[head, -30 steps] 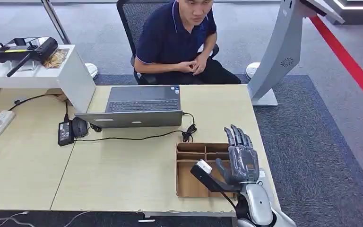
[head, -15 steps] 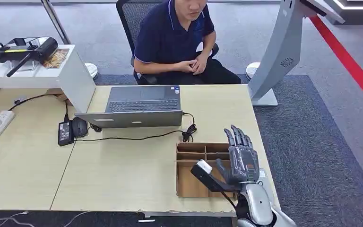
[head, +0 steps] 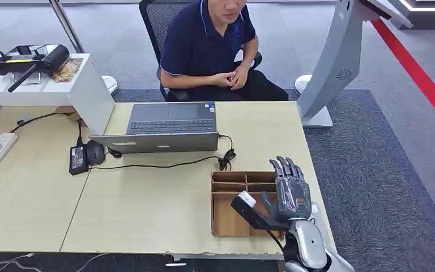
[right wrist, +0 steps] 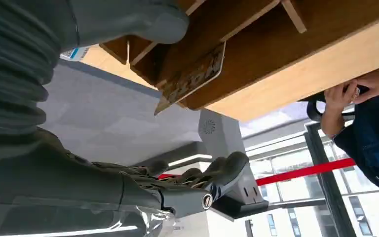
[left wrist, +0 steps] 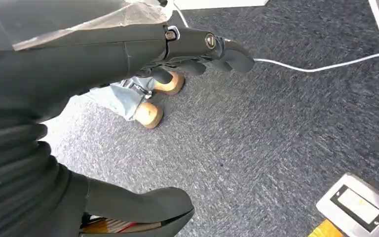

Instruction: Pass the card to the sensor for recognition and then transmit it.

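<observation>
Right hand [head: 288,192], fingers spread and holding nothing, hovers over the wooden tray [head: 226,218] near the surface's [head: 147,204] right edge, the card [right wrist: 192,79] leaning tilted in a compartment just beside its thumb.

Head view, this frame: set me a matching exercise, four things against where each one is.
Things:
1. laptop
2. wooden tray
3. right hand
4. power adapter

Places:
A. table's near right corner
B. over the tray's right side, fingers spread, holding nothing
C. open, in front of the seated person
D. left of the laptop, beside the mouse

Pairs: 1-C, 2-A, 3-B, 4-D
</observation>
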You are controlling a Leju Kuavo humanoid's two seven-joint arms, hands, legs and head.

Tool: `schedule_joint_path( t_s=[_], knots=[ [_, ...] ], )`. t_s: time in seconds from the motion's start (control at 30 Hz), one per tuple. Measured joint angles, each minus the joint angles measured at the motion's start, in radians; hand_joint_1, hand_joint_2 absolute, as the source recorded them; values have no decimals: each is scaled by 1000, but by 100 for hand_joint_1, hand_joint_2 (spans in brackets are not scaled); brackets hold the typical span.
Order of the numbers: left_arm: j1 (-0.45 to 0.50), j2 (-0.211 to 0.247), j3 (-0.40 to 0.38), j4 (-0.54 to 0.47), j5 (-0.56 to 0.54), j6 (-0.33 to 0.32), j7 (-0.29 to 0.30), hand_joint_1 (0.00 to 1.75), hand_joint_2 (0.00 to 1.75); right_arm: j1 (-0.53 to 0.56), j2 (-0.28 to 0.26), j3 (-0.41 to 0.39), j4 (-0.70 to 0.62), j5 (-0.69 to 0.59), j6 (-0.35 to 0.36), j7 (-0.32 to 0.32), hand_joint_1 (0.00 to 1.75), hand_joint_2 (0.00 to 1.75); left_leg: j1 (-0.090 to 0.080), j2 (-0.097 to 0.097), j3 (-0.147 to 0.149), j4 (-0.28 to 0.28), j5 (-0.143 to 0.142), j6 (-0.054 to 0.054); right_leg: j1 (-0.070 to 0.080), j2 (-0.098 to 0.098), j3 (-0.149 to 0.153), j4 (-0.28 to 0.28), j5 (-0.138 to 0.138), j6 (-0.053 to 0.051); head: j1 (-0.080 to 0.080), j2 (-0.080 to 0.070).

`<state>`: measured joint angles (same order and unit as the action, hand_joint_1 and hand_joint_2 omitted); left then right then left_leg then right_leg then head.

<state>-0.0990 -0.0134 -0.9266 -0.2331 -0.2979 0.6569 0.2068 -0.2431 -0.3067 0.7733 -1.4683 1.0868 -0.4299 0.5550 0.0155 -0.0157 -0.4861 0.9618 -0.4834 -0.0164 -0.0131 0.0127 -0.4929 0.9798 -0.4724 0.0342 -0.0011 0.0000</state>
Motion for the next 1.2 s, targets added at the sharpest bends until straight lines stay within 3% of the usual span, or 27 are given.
schedule_joint_path(
  t_s=[0.53, 0.83, 1.2],
  knots=[
    [0, 0, 0, 0, 0, 0, 0, 0, 175, 0, 0, -4, 25, -6, 0, 0, 65, 175, 0, 0, 0, 0, 0, 0, 0, 0, 0, 0, 0, 0, 0, 0],
    [0, 0, 0, 0, 0, 0, 0, 0, 175, -1, 0, -5, 27, -8, -1, 1, 59, 175, 0, 0, 0, 0, 0, 0, 0, 0, 0, 0, 0, 0, 0, 0],
    [0, 0, 0, 0, 0, 0, 0, 0, 175, -1, 0, -5, 29, -8, -2, 1, 66, 175, 0, 0, 0, 0, 0, 0, 0, 0, 1, 0, 0, 0, 0, 0]
  ],
)
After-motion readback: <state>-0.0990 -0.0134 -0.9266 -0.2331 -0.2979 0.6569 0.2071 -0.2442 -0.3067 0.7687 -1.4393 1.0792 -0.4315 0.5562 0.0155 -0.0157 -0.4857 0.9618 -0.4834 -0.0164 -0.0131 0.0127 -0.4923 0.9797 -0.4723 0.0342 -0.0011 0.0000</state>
